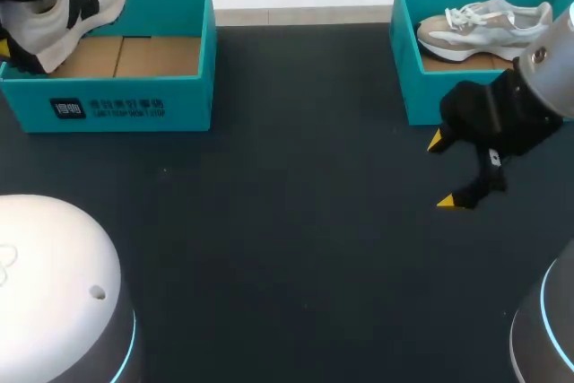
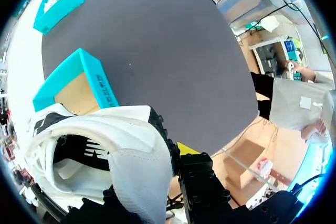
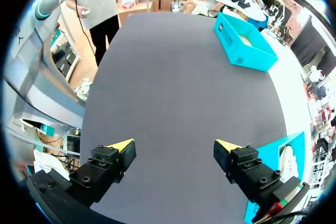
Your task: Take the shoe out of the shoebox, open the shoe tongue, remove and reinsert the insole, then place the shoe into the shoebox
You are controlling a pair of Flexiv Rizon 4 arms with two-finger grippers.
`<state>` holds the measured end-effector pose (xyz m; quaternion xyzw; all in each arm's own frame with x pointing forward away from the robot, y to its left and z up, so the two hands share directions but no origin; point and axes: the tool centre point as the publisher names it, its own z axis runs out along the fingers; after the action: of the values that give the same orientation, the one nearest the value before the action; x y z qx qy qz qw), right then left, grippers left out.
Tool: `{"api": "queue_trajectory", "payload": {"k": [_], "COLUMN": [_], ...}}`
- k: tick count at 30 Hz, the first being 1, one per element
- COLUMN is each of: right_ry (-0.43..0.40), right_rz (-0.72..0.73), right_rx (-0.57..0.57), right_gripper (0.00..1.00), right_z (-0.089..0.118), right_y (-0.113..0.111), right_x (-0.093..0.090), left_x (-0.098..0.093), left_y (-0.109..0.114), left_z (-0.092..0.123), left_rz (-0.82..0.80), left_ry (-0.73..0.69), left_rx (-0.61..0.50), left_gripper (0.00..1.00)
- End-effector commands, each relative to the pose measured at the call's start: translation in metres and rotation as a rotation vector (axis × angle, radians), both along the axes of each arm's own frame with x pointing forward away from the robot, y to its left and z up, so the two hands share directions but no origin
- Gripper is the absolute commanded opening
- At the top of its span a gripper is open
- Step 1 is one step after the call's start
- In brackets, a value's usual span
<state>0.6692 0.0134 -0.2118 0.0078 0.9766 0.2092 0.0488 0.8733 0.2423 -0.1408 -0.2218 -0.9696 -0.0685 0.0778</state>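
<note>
Shoe [image 1: 73, 8] gripped in left tool [image 2: 147, 179] over shoebox [image 1: 134, 107], right tool [image 1: 441, 172] spread wide

The left gripper [image 2: 122, 178] is clamped on the shoe [image 2: 113, 142] from two sides above the table's [image 1: 296, 221] far left corner, while the right arm [image 1: 549, 65] holds the right gripper [image 1: 442, 172] near the far right edge, fingers spread wide.

Shoe [image 1: 67, 2] over left shoebox [image 1: 134, 107], sneaker [image 1: 484, 26] in right shoebox [image 1: 405, 51]
</note>
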Motion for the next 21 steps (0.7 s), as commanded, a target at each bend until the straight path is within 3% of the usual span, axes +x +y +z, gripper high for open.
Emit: {"api": "queue_trajectory", "payload": {"k": [1,3,7,12,21], "right_ry": [0.001,0.001,0.001,0.001,0.001], "right_rz": [0.0,0.0,0.0,0.0,0.0], "right_rx": [-0.001,-0.001,-0.001,-0.001,-0.001], "right_gripper": [1.0,1.0,1.0,1.0,1.0], "right_z": [-0.001,-0.001,-0.001,-0.001,-0.001], "right_y": [0.001,0.001,0.001,0.001,0.001], "right_x": [0.001,0.001,0.001,0.001,0.001], "left_x": [0.0,0.0,0.03,0.059,0.086], "left_y": [0.001,0.001,0.02,0.034,0.053], "left_z": [0.001,0.001,-0.007,-0.013,-0.024], "left_rz": [-0.001,-0.001,0.044,0.107,0.171], "left_ry": [-0.003,-0.003,0.056,0.027,0.006], "left_rx": [-0.001,-0.001,-0.078,-0.088,-0.136], "left_gripper": [0.0,0.0,0.0,0.0,0.0]}}
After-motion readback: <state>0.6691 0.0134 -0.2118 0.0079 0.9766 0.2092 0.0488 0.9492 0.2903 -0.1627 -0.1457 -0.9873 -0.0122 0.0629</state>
